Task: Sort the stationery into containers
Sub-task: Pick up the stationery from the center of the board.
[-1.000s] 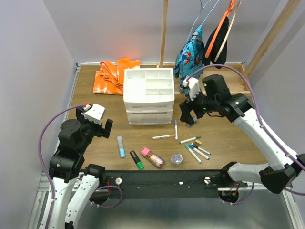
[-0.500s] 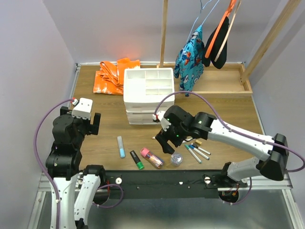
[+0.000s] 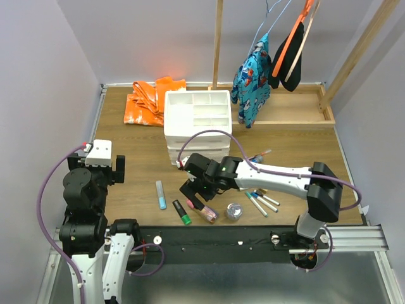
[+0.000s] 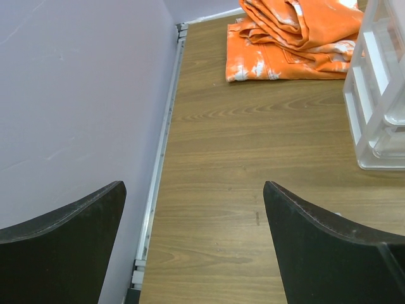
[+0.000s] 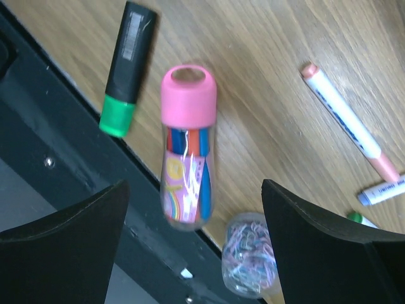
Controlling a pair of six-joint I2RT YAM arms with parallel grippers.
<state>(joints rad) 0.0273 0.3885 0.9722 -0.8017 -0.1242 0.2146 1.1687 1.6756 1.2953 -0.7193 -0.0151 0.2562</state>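
Pink-capped pen tube [image 5: 188, 152] lies at the counter's [image 5: 266, 76] near edge; spread right fingers [image 5: 63, 240], closing askew, could roll it off; left fingers [image 4: 63, 234] also spread.

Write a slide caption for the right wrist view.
Open right gripper over a pink-capped tube, beside a green-black highlighter and a clear jar.

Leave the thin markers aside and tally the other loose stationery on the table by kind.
Highlighters: 2 (blue highlighter, green-and-black highlighter)
Pink-capped tube: 1
Clear jar: 1
Total in view: 4
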